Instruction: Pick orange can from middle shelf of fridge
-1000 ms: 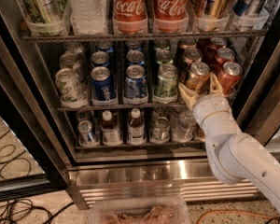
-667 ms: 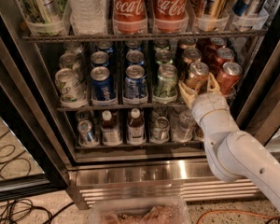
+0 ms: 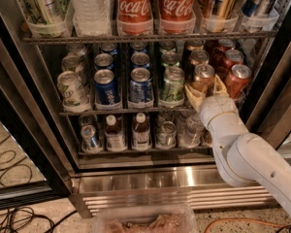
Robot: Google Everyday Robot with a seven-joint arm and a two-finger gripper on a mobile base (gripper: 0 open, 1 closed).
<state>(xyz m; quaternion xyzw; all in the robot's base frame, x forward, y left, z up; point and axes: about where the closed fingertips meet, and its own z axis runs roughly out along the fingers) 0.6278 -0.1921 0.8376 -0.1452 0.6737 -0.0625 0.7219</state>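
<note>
The orange can (image 3: 203,75) stands at the front of the fifth lane on the middle shelf (image 3: 121,111) of the fridge (image 3: 150,181), with more orange cans behind it. My gripper (image 3: 203,86) is on a white arm that comes in from the lower right. It is closed, with one tan finger (image 3: 193,95) left of the can's lower body and the other (image 3: 220,85) to its right. The can stands upright on the shelf.
Red cans (image 3: 238,77) fill the lane right of the orange can, and green-and-white cans (image 3: 173,84) the lane to its left. Coca-Cola cans (image 3: 133,6) stand on the rack above, small bottles (image 3: 141,130) below. Cables (image 3: 9,217) lie on the floor at left. A plastic container (image 3: 145,222) sits at the bottom.
</note>
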